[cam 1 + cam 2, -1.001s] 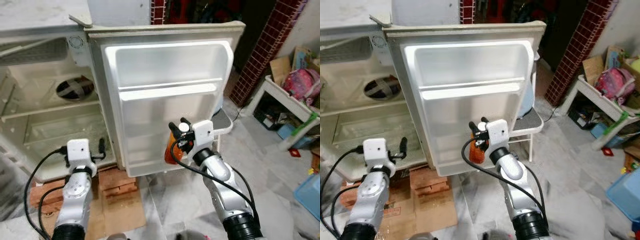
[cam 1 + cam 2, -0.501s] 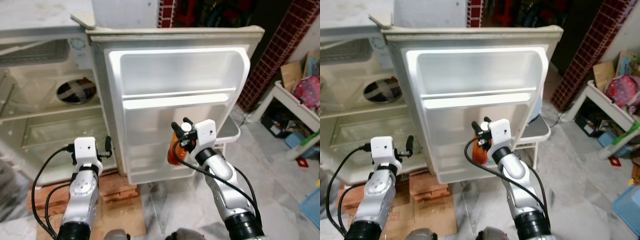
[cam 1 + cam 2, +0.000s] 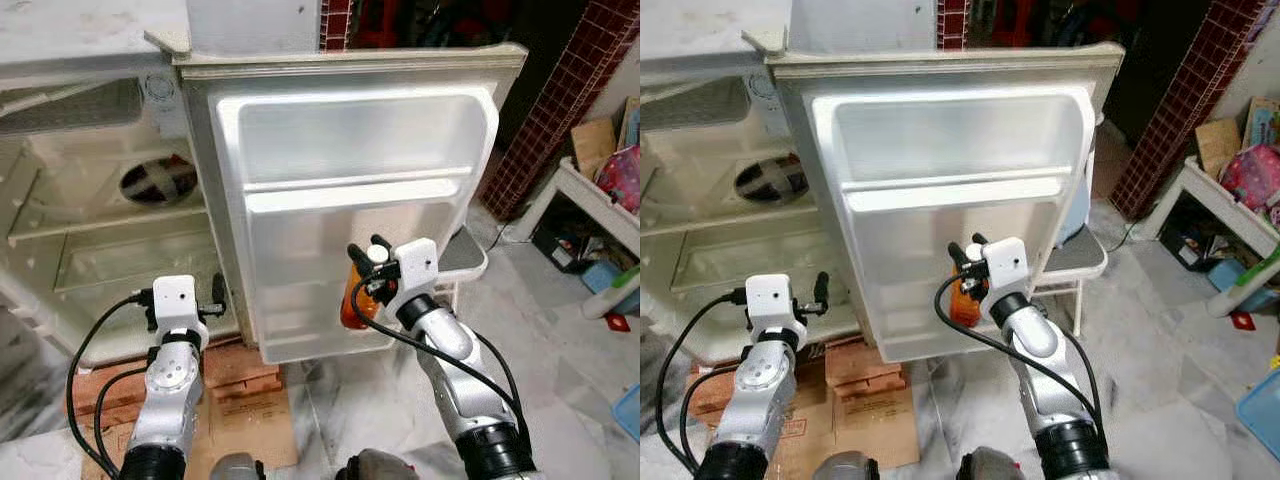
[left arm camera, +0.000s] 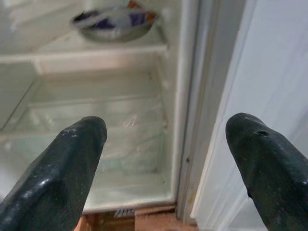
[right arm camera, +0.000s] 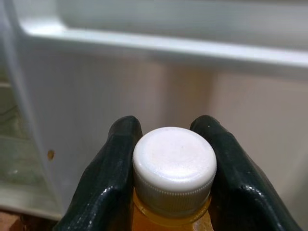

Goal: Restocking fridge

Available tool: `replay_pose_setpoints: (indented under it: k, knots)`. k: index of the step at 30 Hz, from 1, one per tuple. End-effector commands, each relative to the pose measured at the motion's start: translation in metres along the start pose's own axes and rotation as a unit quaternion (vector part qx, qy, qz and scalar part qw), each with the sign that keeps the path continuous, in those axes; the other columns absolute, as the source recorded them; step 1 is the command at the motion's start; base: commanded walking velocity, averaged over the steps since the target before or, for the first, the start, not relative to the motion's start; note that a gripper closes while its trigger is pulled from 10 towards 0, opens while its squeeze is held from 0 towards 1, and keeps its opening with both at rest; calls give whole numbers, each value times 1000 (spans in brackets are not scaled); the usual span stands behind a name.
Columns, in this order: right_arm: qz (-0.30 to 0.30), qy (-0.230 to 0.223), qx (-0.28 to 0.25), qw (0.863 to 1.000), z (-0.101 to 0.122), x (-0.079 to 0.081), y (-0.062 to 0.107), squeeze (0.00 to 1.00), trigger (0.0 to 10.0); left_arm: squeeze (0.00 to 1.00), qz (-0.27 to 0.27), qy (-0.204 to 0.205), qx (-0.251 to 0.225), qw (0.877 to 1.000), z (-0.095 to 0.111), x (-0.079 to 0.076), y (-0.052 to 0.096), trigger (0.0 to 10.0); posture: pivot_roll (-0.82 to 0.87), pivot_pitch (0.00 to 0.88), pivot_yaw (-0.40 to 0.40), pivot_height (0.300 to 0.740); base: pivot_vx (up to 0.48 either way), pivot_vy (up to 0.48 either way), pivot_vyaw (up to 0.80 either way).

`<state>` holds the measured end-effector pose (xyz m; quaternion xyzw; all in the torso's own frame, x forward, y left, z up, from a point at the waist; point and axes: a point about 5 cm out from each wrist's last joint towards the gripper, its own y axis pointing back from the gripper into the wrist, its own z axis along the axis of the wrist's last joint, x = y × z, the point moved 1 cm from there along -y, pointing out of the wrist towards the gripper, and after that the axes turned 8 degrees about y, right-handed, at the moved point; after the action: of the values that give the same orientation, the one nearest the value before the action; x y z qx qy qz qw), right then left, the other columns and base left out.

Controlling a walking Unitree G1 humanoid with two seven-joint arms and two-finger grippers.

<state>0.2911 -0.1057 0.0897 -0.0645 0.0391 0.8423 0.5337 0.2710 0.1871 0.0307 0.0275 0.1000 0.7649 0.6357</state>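
Orange juice bottle (image 3: 352, 305) hangs pinched at its white-capped neck in the right gripper (image 3: 367, 272), just ahead of it the fridge door (image 3: 360, 190); probably heavy and smooth, it's best held there, while the left gripper (image 4: 163, 159) stays spread.

Red brick pillar (image 3: 560, 110), white bench (image 3: 600, 215), flattened cardboard (image 3: 250, 430) on the floor.

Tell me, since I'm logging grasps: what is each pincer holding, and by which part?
The right pincer grips an orange bottle at its neck, just under the white cap. The left pincer is open and holds nothing.
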Motion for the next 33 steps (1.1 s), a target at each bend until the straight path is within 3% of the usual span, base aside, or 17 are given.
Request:
replay_pose_setpoints:
  k: [1,6,9,13,15,23,33]
  knots:
    - [0,5,-15,1000,5,-4,1,0,10000,0,11,3,8,1000,-4,6,4,10000,-3,0,-25,631,0,0,0]
    - [0,10,-8,1000,2,-10,5,0,10000,0,24,1,6,1000,-3,12,7,10000,3,0,-24,631,0,0,0]
    - [15,50,-11,999,4,-14,3,0,10000,0,38,10,10,999,-2,19,9,10000,4,11,-18,631,0,0,0]
    - [31,55,-28,998,14,-21,-8,0,10000,0,59,30,21,998,0,29,13,10000,13,29,-16,631,0,0,0]
    - [43,68,-37,996,19,-21,-13,0,10000,0,66,18,24,997,0,33,16,10000,18,35,-15,631,0,0,0]
    - [88,82,-66,991,30,-9,-29,0,10000,0,75,14,38,996,-5,37,30,10000,39,59,-28,631,0,0,0]
    - [114,84,-92,986,38,5,-38,0,10000,0,62,9,32,998,-1,37,29,10000,43,55,-28,619,134,0,0]
